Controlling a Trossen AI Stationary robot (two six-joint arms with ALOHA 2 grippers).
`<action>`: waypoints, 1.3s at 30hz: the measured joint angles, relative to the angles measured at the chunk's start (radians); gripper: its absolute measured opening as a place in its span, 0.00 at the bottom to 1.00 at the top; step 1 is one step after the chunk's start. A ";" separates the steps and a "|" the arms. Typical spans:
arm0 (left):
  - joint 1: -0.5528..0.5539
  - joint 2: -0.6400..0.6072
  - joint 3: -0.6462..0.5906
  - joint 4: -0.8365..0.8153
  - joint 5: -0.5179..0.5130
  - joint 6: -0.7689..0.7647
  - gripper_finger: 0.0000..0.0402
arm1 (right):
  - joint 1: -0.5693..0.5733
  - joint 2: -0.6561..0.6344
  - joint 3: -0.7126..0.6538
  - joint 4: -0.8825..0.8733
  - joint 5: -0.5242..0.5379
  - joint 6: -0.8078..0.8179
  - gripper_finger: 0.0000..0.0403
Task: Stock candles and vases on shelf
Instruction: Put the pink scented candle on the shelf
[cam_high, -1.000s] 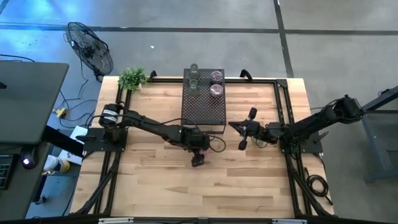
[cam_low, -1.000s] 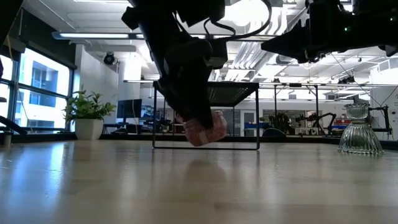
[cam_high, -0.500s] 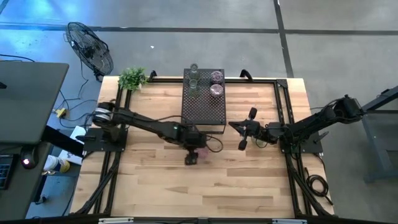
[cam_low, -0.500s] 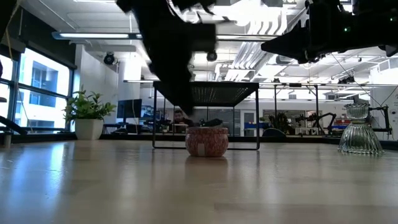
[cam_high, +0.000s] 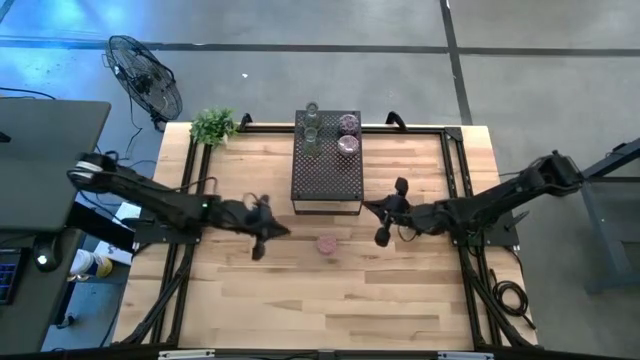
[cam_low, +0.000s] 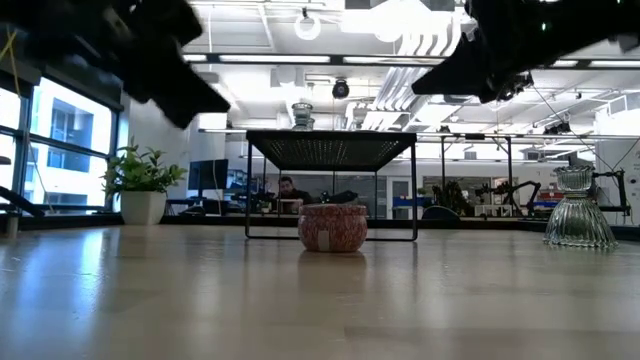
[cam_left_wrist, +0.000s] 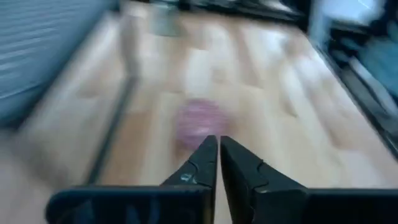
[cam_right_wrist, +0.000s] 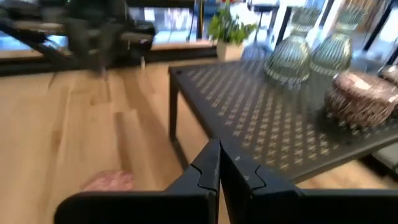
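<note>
One pink candle (cam_high: 327, 243) stands alone on its base on the wood table, in front of the black perforated shelf (cam_high: 327, 170); the low view also shows this candle (cam_low: 332, 227). Two more candles (cam_high: 348, 133) and two clear vases (cam_high: 311, 125) stand on the shelf's far end. A third vase (cam_low: 578, 210) stands on the table at the right of the low view. My left gripper (cam_high: 262, 235) is shut and empty, left of the lone candle (cam_left_wrist: 200, 121). My right gripper (cam_high: 385, 225) is shut and empty, to the right of the shelf's near end (cam_right_wrist: 267, 130).
A leafy potted plant (cam_high: 213, 125) stands at the table's far left corner. A black frame rail (cam_high: 450, 170) runs around the table's edges. Bare wood lies along the table's near side.
My left gripper has let go of the pink candle and drawn back toward the table's left edge, rising off the table. The candle, tilted in the fingers a second ago, now stands upright on the table.
</note>
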 joint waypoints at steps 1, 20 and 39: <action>0.010 -0.027 -0.033 0.013 -0.045 -0.035 0.06 | 0.011 0.002 0.033 -0.072 0.005 0.038 0.00; 0.439 -0.167 -0.397 0.477 0.241 0.173 0.01 | 0.169 0.350 0.478 -0.743 -0.071 0.775 0.00; 0.561 -0.166 -0.394 0.429 0.327 0.197 0.01 | 0.128 0.673 0.653 -0.717 -0.192 1.036 0.54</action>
